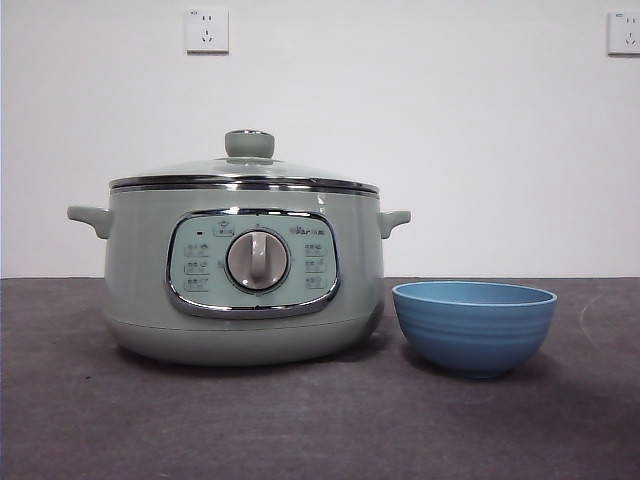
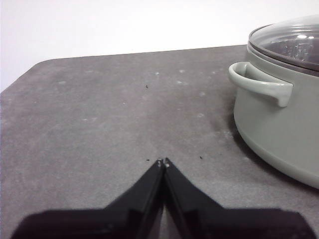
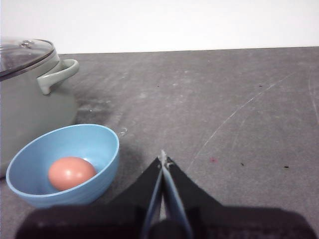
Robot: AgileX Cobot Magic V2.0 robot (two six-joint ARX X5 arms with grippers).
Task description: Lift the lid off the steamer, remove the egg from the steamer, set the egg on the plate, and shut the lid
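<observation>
Left pincer [image 2: 163, 162] waits over bare grey worktop [image 2: 99, 114] toward its left edge, jaws together and gripping nothing, apart from the steamer [image 1: 245, 275]. Steamer sits left of centre, near the front edge, lid [image 1: 245, 170] seated flat on its rim; just beside it on the right stands a blue bowl [image 1: 474, 325] with the egg [image 3: 72, 172] inside. Right pincer [image 3: 163, 160] rests beside the bowl toward the right edge, jaws together, empty.
</observation>
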